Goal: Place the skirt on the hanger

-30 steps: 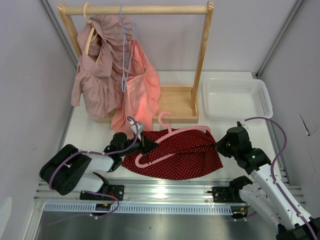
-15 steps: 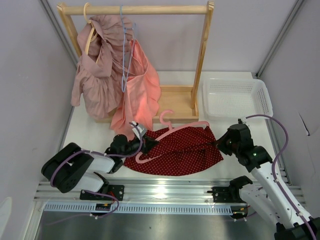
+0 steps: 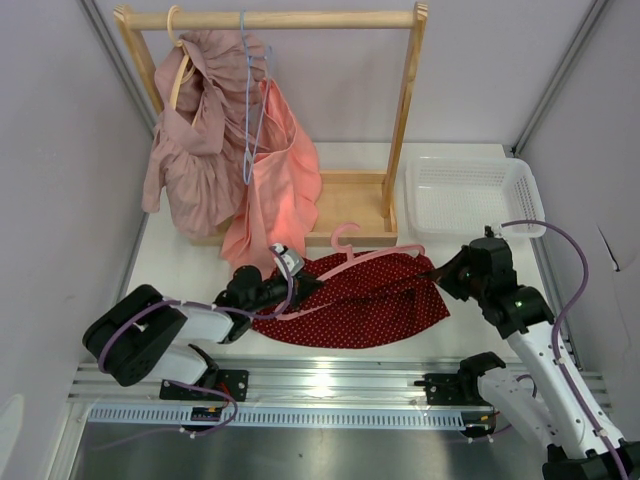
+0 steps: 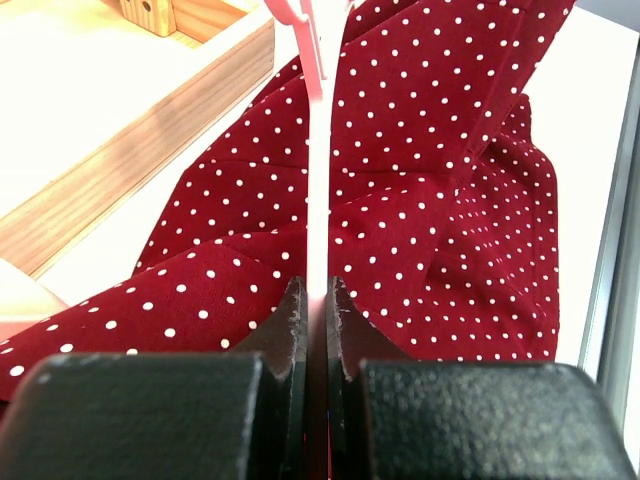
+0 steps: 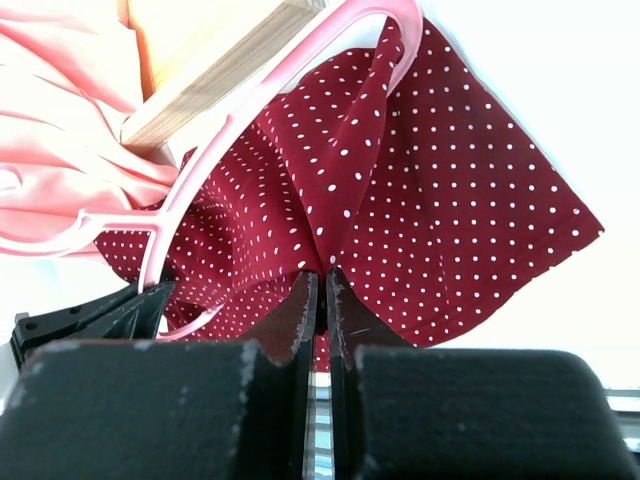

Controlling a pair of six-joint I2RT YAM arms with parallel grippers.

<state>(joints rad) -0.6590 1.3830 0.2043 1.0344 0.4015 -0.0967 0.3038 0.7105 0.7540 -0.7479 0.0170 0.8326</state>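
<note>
The dark red polka-dot skirt [image 3: 365, 300] lies bunched on the white table, also in the left wrist view [image 4: 440, 200] and right wrist view [image 5: 430, 210]. The pink hanger [image 3: 372, 255] lies across its top edge, hook [image 3: 342, 236] toward the wooden rack base. My left gripper [image 3: 300, 287] is shut on the hanger's left end, a thin pink bar [image 4: 317, 200] between the fingers. My right gripper [image 3: 437, 272] is shut on the skirt's right edge, pinching a fold [image 5: 322, 262] and lifting it beside the hanger's arm [image 5: 300, 60].
A wooden rack [image 3: 405, 110] stands at the back, holding a dusty-pink ruffled garment [image 3: 195, 140] and a salmon-pink garment [image 3: 280, 170] on a light blue wire hanger [image 3: 250, 110]. A white basket [image 3: 475, 195] sits at the back right. The metal rail [image 3: 320, 380] runs along the near edge.
Both grippers moved away from me and slightly right, carrying the hanger and the skirt's right edge with them. The skirt has stayed about as wide.
</note>
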